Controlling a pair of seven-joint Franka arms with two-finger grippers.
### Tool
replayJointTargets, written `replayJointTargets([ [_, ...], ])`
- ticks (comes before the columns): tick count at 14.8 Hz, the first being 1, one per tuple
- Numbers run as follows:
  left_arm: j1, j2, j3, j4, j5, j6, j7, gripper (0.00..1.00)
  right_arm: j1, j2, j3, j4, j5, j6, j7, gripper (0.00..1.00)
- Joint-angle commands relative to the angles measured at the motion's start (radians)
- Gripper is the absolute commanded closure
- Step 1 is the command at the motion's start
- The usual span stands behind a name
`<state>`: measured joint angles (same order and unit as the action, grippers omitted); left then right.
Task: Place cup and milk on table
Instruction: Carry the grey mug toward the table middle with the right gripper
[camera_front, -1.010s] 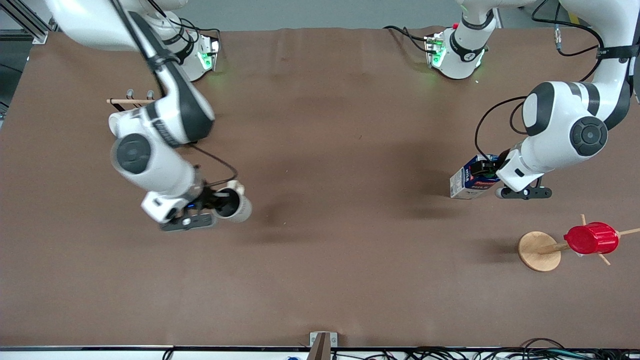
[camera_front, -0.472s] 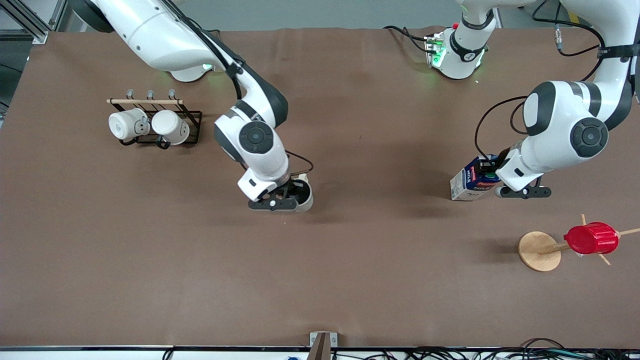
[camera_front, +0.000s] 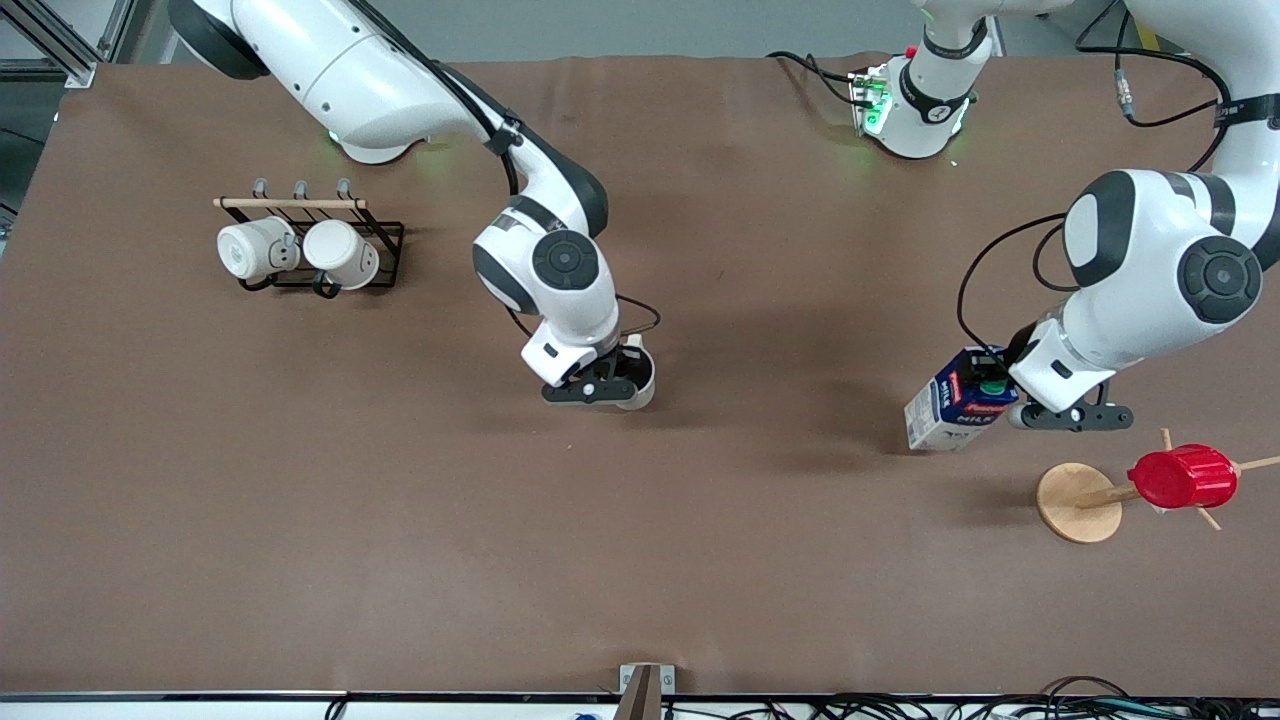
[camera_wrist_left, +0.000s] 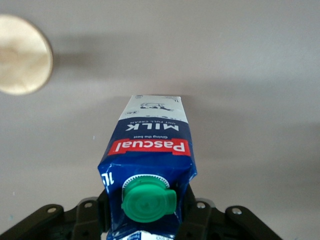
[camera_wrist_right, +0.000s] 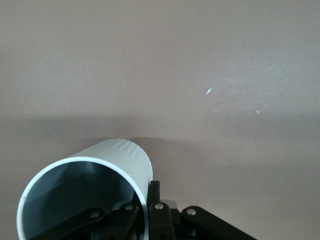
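Worktop (camera_front: 700, 560): brown, carries everything.
Milk (camera_front: 955, 410): upright, tilted, toward the left arm's end, the left pincer (camera_front: 1000, 392) closing on its top.
Cup (camera_front: 636, 380): mid-worktop, rim clamped by the right pincer (camera_front: 608, 378).

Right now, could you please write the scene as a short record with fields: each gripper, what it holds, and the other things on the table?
right gripper: shut on the cup, over the middle of the table
left gripper: closing on the top of the milk, carton tilted
cup contact with table: cannot tell
milk contact with table: cannot tell
mug rack: toward the right arm's end, two white mugs on it
wooden stand: toward the left arm's end, red cup on one peg
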<state>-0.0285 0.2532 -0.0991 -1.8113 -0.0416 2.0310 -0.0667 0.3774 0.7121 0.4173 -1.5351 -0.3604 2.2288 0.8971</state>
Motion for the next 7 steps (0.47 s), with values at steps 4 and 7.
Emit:
replayJointTargets([
  [4, -0.091, 0.109, -0.004, 0.208, -0.023, -0.040, -0.048, 0.69, 0.009, 0.041, 0.009, 0.017, -0.075, 0.028, 0.074, 0.91],
  [7, -0.169, 0.138, -0.002, 0.260, -0.021, -0.071, -0.116, 0.69, 0.006, 0.044, 0.009, 0.017, -0.072, 0.028, 0.085, 0.43],
])
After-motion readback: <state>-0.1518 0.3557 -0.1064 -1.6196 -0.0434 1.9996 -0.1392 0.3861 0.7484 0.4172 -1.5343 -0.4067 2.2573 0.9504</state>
